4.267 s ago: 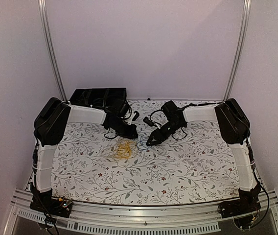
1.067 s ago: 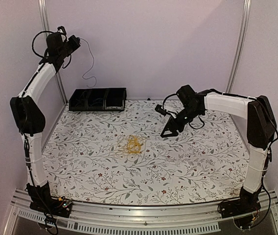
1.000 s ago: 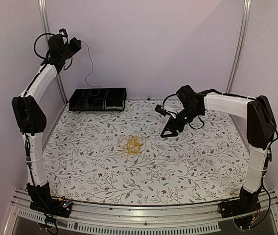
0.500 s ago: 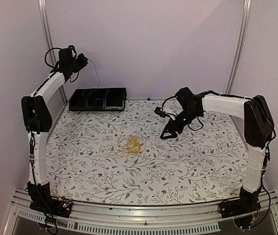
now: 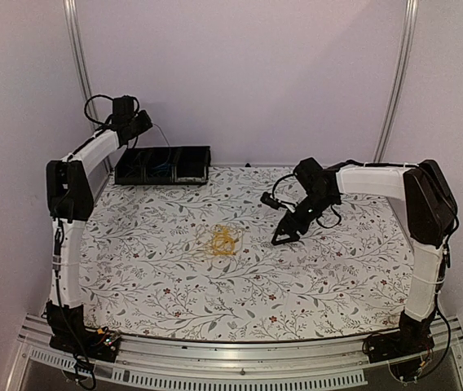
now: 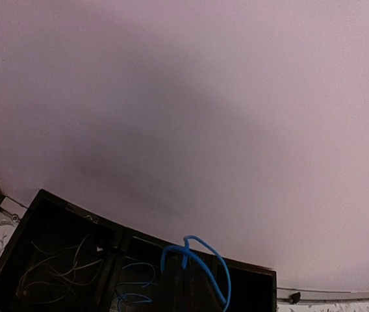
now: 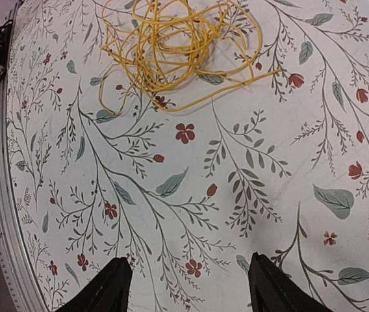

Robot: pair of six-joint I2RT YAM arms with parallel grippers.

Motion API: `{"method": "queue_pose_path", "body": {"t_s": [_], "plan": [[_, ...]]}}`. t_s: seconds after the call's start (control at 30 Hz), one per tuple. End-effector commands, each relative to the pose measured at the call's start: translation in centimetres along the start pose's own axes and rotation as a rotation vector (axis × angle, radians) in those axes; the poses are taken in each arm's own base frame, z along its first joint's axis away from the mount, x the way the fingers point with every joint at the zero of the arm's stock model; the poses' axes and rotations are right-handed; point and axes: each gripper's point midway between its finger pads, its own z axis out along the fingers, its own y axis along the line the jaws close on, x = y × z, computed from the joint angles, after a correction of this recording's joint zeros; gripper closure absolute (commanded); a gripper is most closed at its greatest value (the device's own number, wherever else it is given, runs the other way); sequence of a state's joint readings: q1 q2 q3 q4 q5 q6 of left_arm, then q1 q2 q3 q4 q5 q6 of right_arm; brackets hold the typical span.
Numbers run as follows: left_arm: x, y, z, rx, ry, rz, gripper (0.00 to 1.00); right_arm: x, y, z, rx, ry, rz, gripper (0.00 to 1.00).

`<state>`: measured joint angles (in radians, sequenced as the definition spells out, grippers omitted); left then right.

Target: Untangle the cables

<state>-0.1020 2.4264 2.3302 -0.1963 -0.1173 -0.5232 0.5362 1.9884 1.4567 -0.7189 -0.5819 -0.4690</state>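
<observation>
One cable tangle (image 7: 166, 47) near right end effector (image 7: 188, 286)

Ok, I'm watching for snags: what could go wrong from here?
The blue cable hangs over the black bin; dropped carelessly, it may drape over a wall or tangle with wires already inside. The right gripper, jaws open, sits near the yellow cable; a loose pinch could drag the whole knot.

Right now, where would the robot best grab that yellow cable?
Probably the outer strand on the edge of the yellow cable pile nearest the right gripper, coming straight down with open jaws: it lies flat, clear of the denser loops.
</observation>
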Motion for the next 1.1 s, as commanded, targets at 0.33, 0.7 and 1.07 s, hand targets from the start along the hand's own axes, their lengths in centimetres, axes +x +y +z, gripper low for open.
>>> {"method": "queue_pose_path", "body": {"t_s": [0.33, 0.7, 1.07], "plan": [[8.3, 3.3, 1.9, -0.272, 0.046, 0.148, 1.00, 1.4, 2.2, -1.3, -0.044, -0.006, 0.028, 0.34], [13.9, 1.9, 3.4, -0.089, 0.192, 0.124, 1.00, 1.0, 2.0, -0.9, -0.048, -0.016, 0.033, 0.34], [13.0, 1.5, 2.2, -0.096, 0.241, 0.109, 0.74, 0.4, 1.9, -1.3, -0.040, -0.029, 0.019, 0.34]]}}
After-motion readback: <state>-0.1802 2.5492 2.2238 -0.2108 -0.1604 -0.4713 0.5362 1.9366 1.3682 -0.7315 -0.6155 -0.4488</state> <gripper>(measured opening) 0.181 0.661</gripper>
